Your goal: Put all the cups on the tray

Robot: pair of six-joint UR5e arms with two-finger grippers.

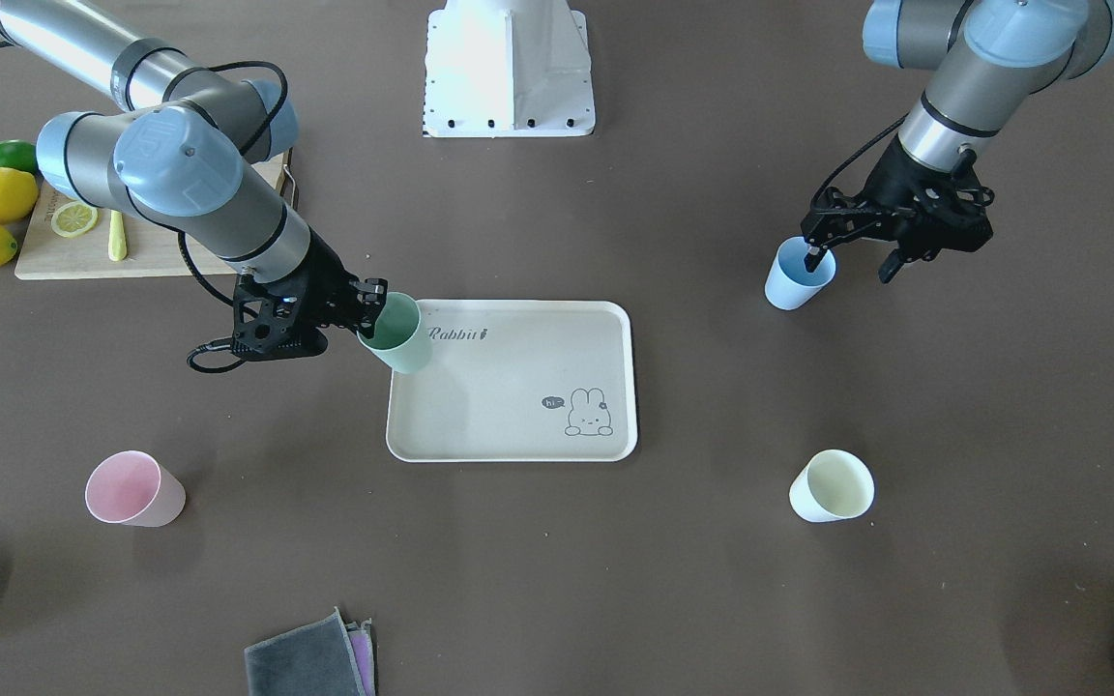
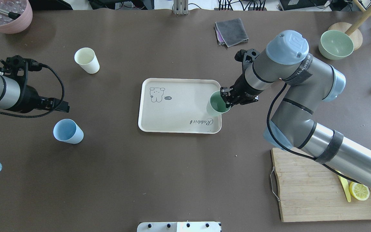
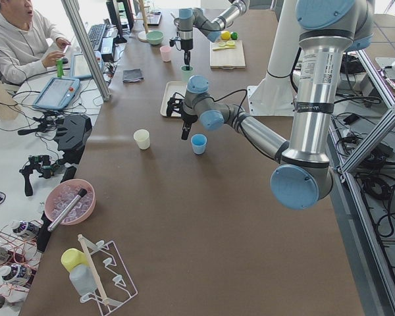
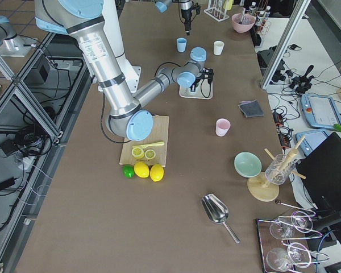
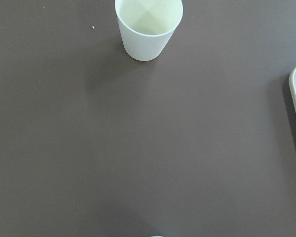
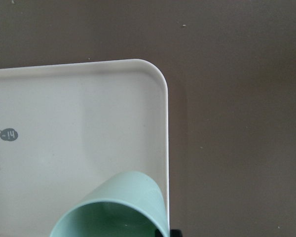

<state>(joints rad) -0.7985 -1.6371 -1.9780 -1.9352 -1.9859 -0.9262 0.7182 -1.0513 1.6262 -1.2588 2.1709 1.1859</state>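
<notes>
On the table [image 1: 557,580] the tray [image 1: 518,425] is laid flat, lettered "Rabbit", with "hi" beside a drawn rabbit. The sage green cup [image 1: 402,343] is held upright, mouth up, over the lettered corner, its rim pinched by the right claw [image 1: 375,302]. The left claw [image 1: 850,268] is spread wide, empty, near the upright light blue cup [image 1: 794,285]. The pink cup [image 1: 136,491] and cream cup [image 1: 830,488] are stood well apart from the tray.

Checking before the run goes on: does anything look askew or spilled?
No: the sage green cup is held upright over the edge of the tray, pinched at its rim by the right end effector. The pink cup, light blue cup and cream cup stand upright off the tray. Nothing looks spilled.
</notes>
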